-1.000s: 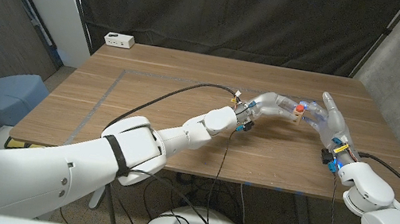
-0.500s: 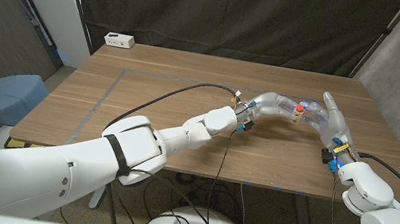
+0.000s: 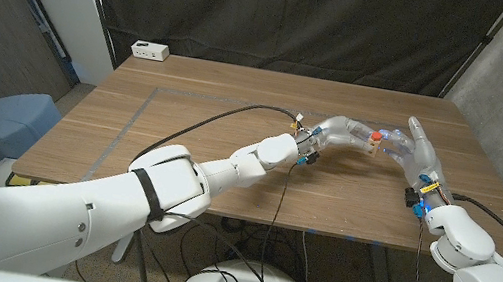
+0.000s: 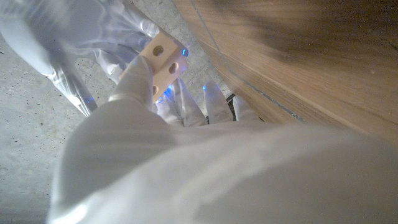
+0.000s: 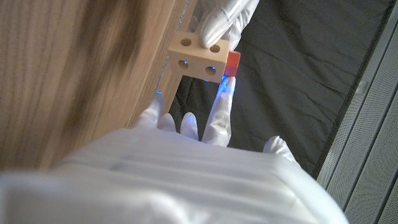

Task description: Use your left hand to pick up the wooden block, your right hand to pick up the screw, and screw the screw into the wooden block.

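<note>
From the head view, the left robot hand (image 3: 344, 130) and the right robot hand (image 3: 415, 152) meet above the tabletop (image 3: 215, 115), fingertips facing. Between them sits the wooden block (image 3: 373, 146), clamped by the left robot hand, with the red-headed screw (image 3: 375, 137) on its top, just in front of the right robot hand's fingers. A white box (image 3: 150, 50) lies far off, beyond the left arm.

The left wrist view shows the wooden block (image 4: 163, 62) pinched at the tips of the left robot hand (image 4: 180, 102), holes facing the camera.

The right wrist view shows the right robot hand (image 5: 193, 121) with a fingertip touching the screw (image 5: 232, 63), whose red head sits against the side of the wooden block (image 5: 200, 57); the left robot hand's fingers (image 5: 219, 22) grip the block from the far side. Whether the right robot hand truly pinches the screw, I cannot tell.

The screwing-in step looks to be in hand. Next, the right fingers would need to turn the head while the left holds the block steady.
</note>
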Controlling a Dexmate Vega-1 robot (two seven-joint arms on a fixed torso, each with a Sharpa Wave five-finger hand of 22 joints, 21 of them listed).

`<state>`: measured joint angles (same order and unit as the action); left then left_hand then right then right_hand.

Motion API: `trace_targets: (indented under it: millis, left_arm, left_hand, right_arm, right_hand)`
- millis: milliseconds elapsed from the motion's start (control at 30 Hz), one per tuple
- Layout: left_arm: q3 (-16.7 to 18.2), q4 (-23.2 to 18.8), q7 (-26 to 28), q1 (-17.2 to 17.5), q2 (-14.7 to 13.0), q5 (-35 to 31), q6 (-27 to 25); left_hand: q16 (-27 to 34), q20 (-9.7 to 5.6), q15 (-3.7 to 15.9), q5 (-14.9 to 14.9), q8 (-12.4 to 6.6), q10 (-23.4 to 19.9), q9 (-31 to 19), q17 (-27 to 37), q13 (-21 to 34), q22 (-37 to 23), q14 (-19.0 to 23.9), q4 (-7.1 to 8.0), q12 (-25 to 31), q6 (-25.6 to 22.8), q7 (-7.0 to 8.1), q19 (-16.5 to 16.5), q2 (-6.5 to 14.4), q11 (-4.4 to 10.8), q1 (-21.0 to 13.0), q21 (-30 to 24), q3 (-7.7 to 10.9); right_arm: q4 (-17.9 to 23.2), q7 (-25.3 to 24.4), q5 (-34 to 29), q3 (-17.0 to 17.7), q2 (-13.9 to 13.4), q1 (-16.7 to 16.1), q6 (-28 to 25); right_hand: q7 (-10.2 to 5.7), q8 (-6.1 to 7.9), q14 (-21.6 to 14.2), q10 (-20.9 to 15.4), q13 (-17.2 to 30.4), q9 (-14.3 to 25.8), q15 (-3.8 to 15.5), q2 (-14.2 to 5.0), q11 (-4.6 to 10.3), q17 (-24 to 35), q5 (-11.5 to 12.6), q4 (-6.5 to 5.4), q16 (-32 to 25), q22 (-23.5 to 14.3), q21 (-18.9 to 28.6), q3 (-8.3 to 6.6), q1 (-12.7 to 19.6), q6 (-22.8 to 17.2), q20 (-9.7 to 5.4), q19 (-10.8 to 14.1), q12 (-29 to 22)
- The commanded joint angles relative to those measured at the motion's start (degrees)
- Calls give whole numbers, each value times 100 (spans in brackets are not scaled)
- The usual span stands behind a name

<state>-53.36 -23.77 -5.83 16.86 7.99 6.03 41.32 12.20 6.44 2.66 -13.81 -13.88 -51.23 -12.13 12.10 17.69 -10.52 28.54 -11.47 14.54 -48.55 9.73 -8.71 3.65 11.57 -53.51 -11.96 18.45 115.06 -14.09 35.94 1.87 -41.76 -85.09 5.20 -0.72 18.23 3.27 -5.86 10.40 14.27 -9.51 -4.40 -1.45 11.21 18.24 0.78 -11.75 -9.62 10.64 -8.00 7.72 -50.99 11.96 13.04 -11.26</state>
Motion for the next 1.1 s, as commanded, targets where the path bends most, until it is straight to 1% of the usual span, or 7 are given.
trace_targets:
  millis: [33, 133, 200, 600, 667, 867, 1100]
  left_arm:
    - [14, 56, -36, -24, 32, 53, -71]
    - [12, 72, -47, -35, 40, 65, -90]
    - [9, 81, -47, -41, 44, 70, -102]
    - [10, 114, -75, -63, 50, 123, -169]
    - [10, 119, -83, -68, 53, 131, -179]
    - [24, 137, -144, -75, 66, 185, -213]
    - [18, 136, -143, -76, 53, 191, -199]
  left_hand:
    - [6, -31, 315, -34, -60, -33, -13, 14, 1540, -15, 60, 272, 137, -528, -191, -5, 233, 14, 146, -11, 291]
    - [4, -38, 319, -33, -61, -40, -13, 10, 1541, -15, 62, 270, 141, -531, -188, -4, 221, 21, 151, -11, 288]
    - [5, -32, 320, -33, -60, -28, -13, 14, 1542, -15, 56, 274, 136, -529, -188, -2, 231, 15, 152, -10, 289]
    - [6, -35, 318, -34, -61, -38, -13, 14, 1541, -15, 60, 271, 141, -531, -186, -5, 233, 25, 150, -11, 293]
    - [6, -40, 320, -34, -59, -40, -13, 15, 1542, -15, 59, 273, 142, -527, -187, -7, 234, 13, 152, -12, 293]
    - [4, -45, 325, -34, -63, -35, -13, 11, 1542, -15, 59, 267, 140, -537, -180, -7, 228, 23, 149, -12, 295]
    - [6, -39, 319, -34, -65, -34, -13, 13, 1536, -15, 61, 264, 137, -541, -184, -7, 228, 11, 144, -12, 295]
  right_arm:
    - [76, -83, -36, 48, 23, -74, -49]
    - [80, -86, -42, 51, 33, -78, -47]
    - [81, -79, -38, 53, 39, -81, -47]
    - [109, -93, -55, 31, 57, -67, -84]
    - [120, -97, -61, 29, 54, -68, -92]
    - [158, -81, -56, 47, 47, -100, -90]
    - [133, 55, -13, 50, 23, -100, -41]
  right_hand:
    - [10, 59, -45, -70, 18, 30, -26, 5, 26, 1, 23, 6, -38, -14, 44, 12, 19, -86, -3, 43, -48]
    - [18, 73, -61, -93, 18, 35, -23, 3, 22, 0, 24, 8, -42, -14, 43, 12, 22, -115, -2, 48, -51]
    - [18, 78, -73, -113, 17, 39, -23, 1, 53, 0, 25, 9, -45, -14, 43, 11, 26, -119, 0, 51, -53]
    - [46, 150, -122, -188, 16, 58, -5, -3, 50, -1, 29, 14, -53, -14, 43, 11, 39, -264, 0, 79, -54]
    - [54, 158, -125, -215, 16, 60, -5, -4, 30, -2, 29, 14, -51, -14, 43, 12, 40, -280, 0, 85, -58]
    - [71, 203, -152, -269, 16, 56, 6, -5, 56, -2, 31, 15, -54, -14, 45, 14, 45, -397, 0, 107, -60]
    - [103, 255, -188, -328, 15, 46, 11, -9, 67, -3, 33, 15, -58, -14, 41, 16, 50, -538, 3, 122, -59]
